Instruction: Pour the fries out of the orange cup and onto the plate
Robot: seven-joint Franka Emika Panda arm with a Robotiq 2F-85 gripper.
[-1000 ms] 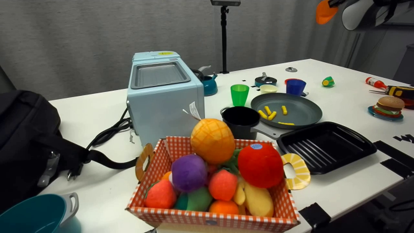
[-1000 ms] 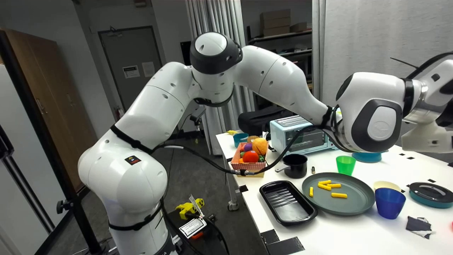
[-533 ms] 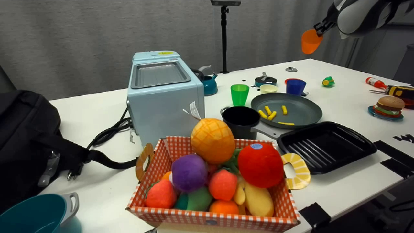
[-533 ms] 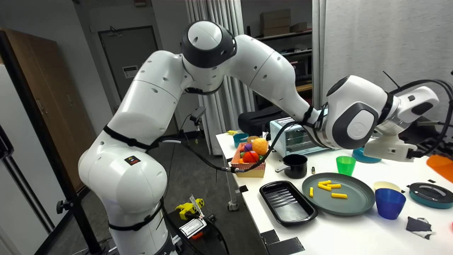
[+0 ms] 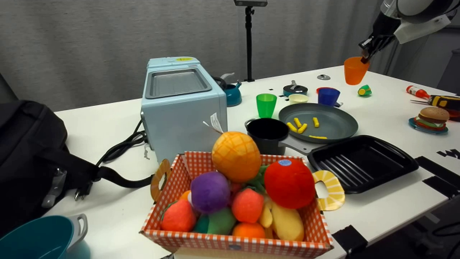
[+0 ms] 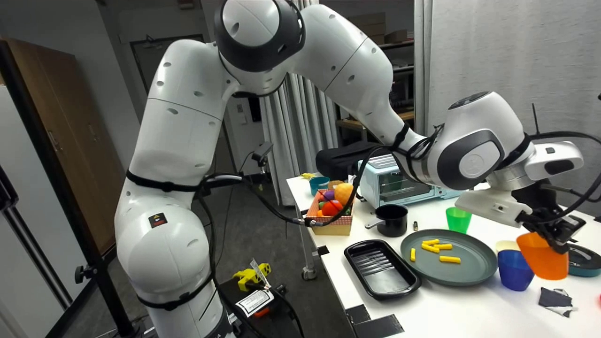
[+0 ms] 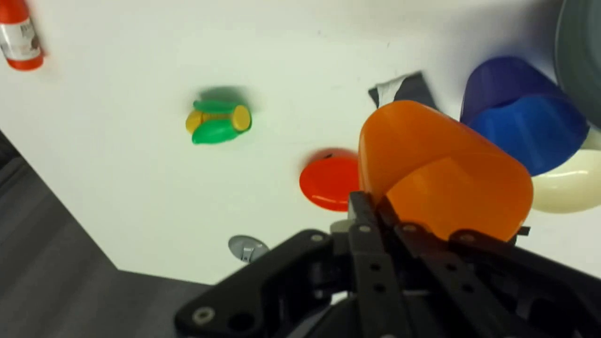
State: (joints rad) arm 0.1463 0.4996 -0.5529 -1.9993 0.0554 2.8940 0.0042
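My gripper (image 5: pixel 365 59) is shut on the wall of the orange cup (image 5: pixel 355 71) near its rim, one finger inside and one outside. It holds the cup slightly tilted in the air above the table, past the blue cup from the plate. In the wrist view the orange cup (image 7: pixel 446 164) shows no fries in the visible part of its inside; the gripper (image 7: pixel 373 202) pinches its edge. Several yellow fries (image 6: pixel 449 258) lie on the grey-green plate (image 6: pixel 472 272), all within its rim. The plate (image 5: pixel 339 124) and fries (image 5: pixel 316 122) show in both exterior views.
The blue cup (image 6: pixel 514 270) stands between plate and orange cup. A green cup (image 5: pixel 266 105), black pot (image 5: pixel 267 135) and black ridged tray (image 5: pixel 363 163) surround the plate. A red dish (image 7: pixel 331 180) and green-yellow toy (image 7: pixel 218 122) lie near the gripper. A fruit basket (image 5: pixel 237 237) stands in front.
My gripper has come down with the orange cup, nearer the table. The cup has entered fully in an exterior view where it was out of sight. The fries and plate have not moved.
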